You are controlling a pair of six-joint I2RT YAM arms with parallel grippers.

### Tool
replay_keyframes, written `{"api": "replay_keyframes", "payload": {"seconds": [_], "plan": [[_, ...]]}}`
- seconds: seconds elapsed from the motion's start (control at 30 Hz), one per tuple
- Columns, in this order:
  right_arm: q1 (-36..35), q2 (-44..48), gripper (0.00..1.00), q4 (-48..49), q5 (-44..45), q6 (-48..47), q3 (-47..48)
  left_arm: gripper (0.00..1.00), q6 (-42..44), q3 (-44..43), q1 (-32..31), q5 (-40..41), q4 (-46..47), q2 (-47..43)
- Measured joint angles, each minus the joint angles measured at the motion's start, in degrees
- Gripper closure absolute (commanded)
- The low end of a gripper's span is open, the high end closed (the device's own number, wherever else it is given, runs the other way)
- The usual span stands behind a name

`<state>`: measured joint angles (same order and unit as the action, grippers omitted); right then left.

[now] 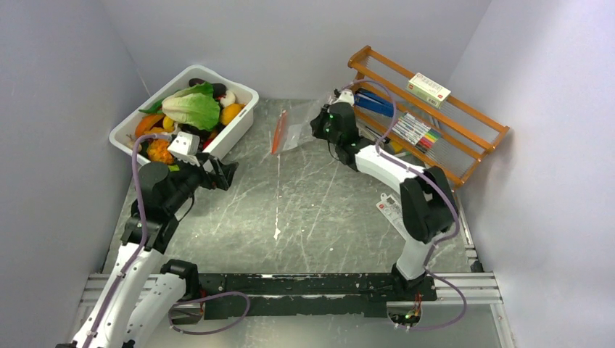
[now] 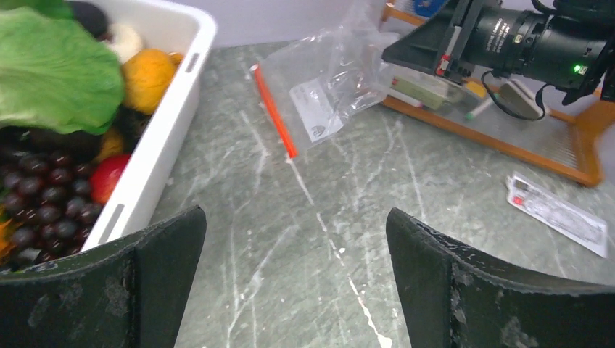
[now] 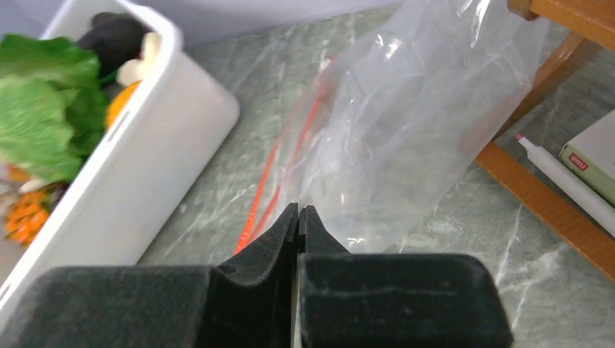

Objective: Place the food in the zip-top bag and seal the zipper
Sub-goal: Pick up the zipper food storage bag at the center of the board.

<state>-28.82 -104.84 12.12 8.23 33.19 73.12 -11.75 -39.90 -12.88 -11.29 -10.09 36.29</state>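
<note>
The food [image 1: 190, 109], a green lettuce, orange fruits and dark pieces, lies in a white bin [image 1: 239, 127] at the back left. The clear zip-top bag [image 1: 297, 130] lies right of the bin, its orange-red zipper [image 1: 278, 133] on the table. My right gripper [image 1: 319, 123] is shut on the bag's right edge and holds that side raised; the right wrist view shows the jaws [image 3: 299, 208] pinched on the plastic [image 3: 406, 130]. My left gripper [image 1: 230, 174] is open and empty above the table in front of the bin, facing the bag [image 2: 348, 72] and zipper [image 2: 274, 112].
An orange-brown wooden rack [image 1: 435, 109] with markers and a small box stands at the back right. A white printed leaflet [image 1: 390, 210] lies by the right arm. Grey walls close in on both sides. The bin's wall [image 2: 163, 138] is just left of my left fingers.
</note>
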Motion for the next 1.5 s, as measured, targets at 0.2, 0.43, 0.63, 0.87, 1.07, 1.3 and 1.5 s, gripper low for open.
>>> {"api": "replay_keyframes", "payload": {"seconds": [0.2,0.43,0.63,0.87,1.07,1.3,1.5], "plan": [[0.00,10.67,1.00,-0.46,-6.16,-0.76,-6.56,0.11,3.30,0.00,0.00,-9.46,4.42,3.65],[0.00,21.66,1.00,-3.17,-12.76,4.13,-11.85,0.13,8.41,0.02,-0.76,-17.35,10.10,10.82],[0.00,25.62,1.00,-3.72,-17.20,10.60,-12.48,0.09,14.25,-0.02,-5.11,-21.42,11.98,18.14],[-0.02,27.96,1.00,-3.41,-21.00,15.76,-12.68,0.14,25.20,-1.36,-11.37,-21.33,10.47,21.22],[-0.02,29.40,1.00,-2.27,-22.99,18.38,-12.83,0.24,28.76,-2.16,-12.98,-18.38,10.25,25.70],[-0.02,31.08,1.00,-0.22,-25.94,21.29,-14.78,0.91,31.04,-2.16,-13.97,-17.05,11.15,26.23],[1.57,31.50,1.00,-1.90,-26.25,22.25,-14.64,0.93,31.19,-2.14,-14.56,-17.18,11.58,24.85]]}}
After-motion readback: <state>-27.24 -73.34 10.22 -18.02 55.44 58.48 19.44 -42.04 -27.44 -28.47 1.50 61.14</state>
